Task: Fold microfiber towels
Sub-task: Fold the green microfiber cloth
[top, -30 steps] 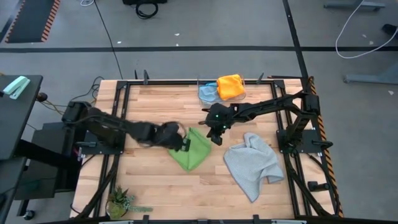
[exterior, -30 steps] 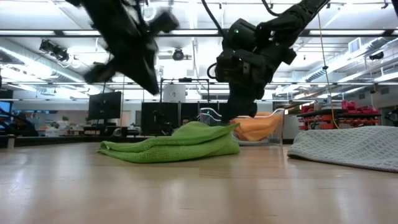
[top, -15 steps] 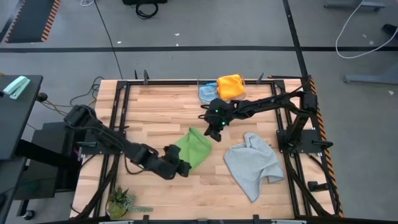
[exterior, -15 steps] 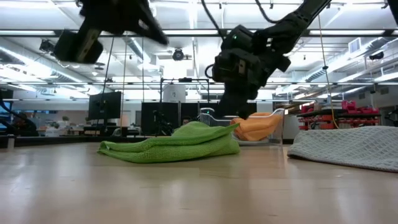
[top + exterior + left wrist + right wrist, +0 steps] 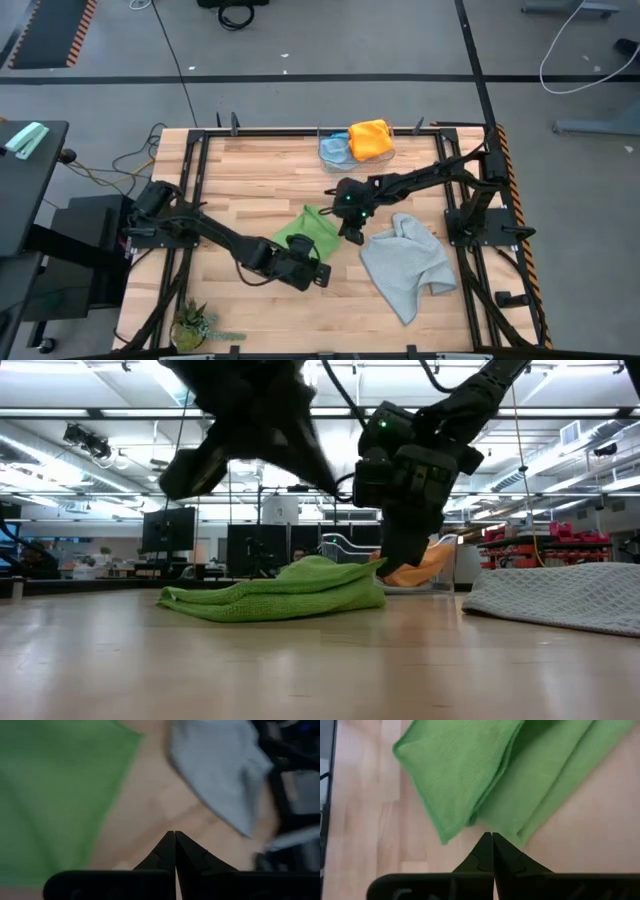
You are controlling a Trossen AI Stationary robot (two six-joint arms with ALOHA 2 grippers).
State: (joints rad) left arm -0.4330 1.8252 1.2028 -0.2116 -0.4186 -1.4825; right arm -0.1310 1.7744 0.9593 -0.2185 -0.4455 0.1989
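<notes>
A: Looking down from the high view, we are seeing the left pincer hanging just beside the near edge of the green towel, and the right pincer sitting at that towel's far-right edge, with the grey towel just to its other side. The orange towel and blue towel are lying side by side, at the table's far edge.

B: In the low view we are seeing the green towel lumped rather than flat, both arms above it.

A: In the left wrist view, the pincer is pinched fully together, holding nothing, with green cloth to one side of its tips and grey cloth ahead.

B: In the right wrist view, the pincer is likewise pressed together and empty, its tips right at the folded green edges.

A: We are judging the risk as this: coming down with tips together would shove the layers and undo the fold, or snag the grey towel.
</notes>
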